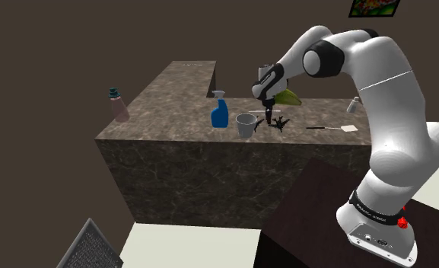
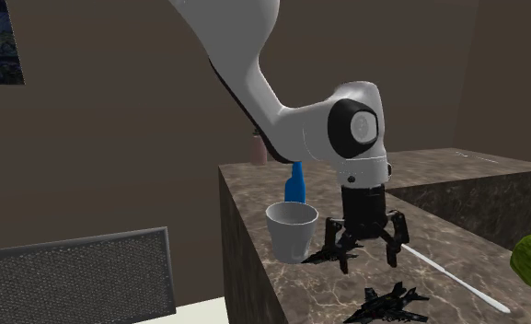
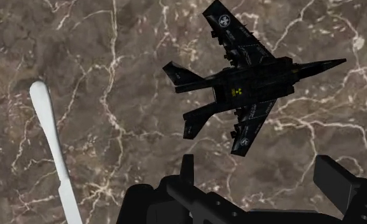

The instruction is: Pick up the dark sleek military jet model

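Status: the all-black two-finger gripper hangs above the dark brown marbled stone counter. Its fingers are spread wide, with nothing between them. The black swept-wing military jet model lies flat on the counter, just ahead of the fingertips and off to one side, not bracketed by them. In the second exterior view it sits nearer the camera than the gripper.

Procedure, as I judge it:
1. I would shift the hand over the jet until the fuselage is centred between the fingers.
2. The fuselage runs roughly along the line joining the fingers. I would therefore turn the wrist about a quarter turn, so that closing falls across the narrow body and not nose to tail.
3. I would keep the pads clear of the wings, descend until they straddle the body, then close and lift straight up.
4. The long flat white utensil lies well apart and should not interfere.

Containers: the plain white round cup stands upright just beside the gripper. I see nothing in it, though its bottom is hidden. The blue spray bottle stands close by the cup, and its contents cannot be told.
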Tool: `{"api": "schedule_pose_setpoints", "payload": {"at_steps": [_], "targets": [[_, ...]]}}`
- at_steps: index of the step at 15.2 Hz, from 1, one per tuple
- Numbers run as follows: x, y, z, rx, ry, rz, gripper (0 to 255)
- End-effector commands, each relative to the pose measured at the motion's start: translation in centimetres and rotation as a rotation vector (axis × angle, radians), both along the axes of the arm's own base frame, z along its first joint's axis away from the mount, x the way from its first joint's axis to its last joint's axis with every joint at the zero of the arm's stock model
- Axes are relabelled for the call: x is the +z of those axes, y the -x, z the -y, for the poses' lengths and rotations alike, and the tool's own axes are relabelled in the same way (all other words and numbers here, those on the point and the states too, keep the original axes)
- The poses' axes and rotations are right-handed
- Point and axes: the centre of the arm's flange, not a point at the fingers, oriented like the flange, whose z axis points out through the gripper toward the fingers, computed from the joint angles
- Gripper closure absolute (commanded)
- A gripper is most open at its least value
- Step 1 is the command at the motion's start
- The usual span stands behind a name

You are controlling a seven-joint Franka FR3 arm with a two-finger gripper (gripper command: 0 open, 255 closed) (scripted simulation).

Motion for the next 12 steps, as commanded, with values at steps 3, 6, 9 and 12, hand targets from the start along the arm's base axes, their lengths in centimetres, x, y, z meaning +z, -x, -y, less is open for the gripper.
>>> {"api": "schedule_pose_setpoints", "payload": {"at_steps": [3, 6, 9, 12], "targets": [[-2.3, -0.5, 0.1, 0.003, 0.000, -0.001, 0], [-3.9, -0.5, 0.1, 0.003, 0.000, -0.001, 0], [-4.2, -0.5, 0.1, 0.003, 0.000, -0.001, 255], [-4.1, -0.4, 0.1, 0.003, 0.000, -0.001, 255]]}}
